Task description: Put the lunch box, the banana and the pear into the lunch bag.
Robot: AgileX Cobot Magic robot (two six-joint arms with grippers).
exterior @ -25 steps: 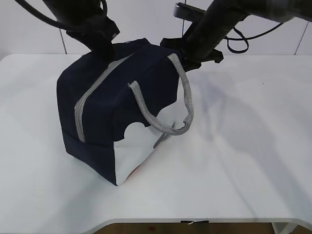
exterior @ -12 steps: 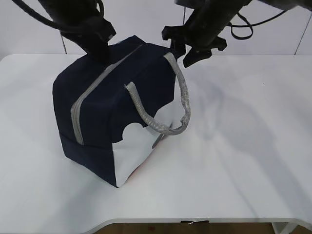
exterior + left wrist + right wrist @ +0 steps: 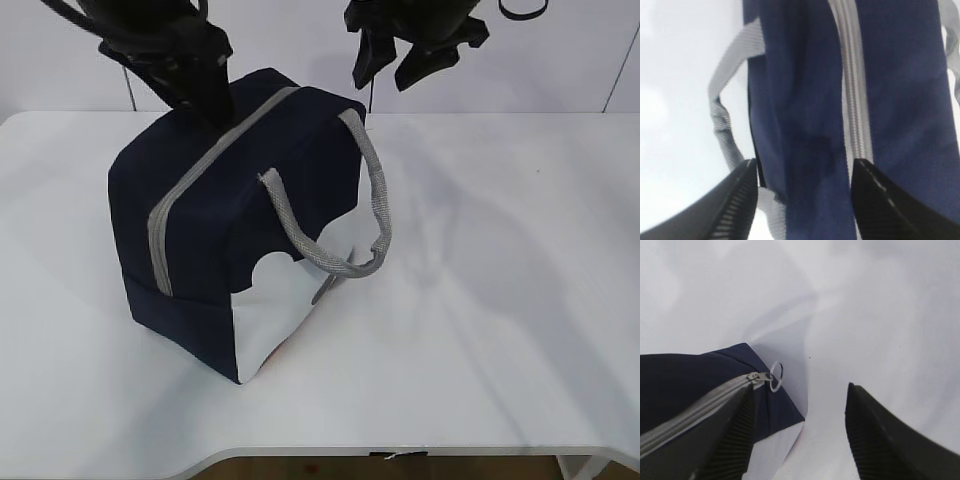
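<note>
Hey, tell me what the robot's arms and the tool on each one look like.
Both arms are matte black. The left tool and right tool each have two thick black fingers with fine ribbed inner faces. Black cables loop near the right arm at the top of the exterior view. No markings show.

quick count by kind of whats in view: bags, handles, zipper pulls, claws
lunch bag: 1
grey handles: 2
zipper ring pull: 1
claws, left claw and right claw: 2
total: 6
</note>
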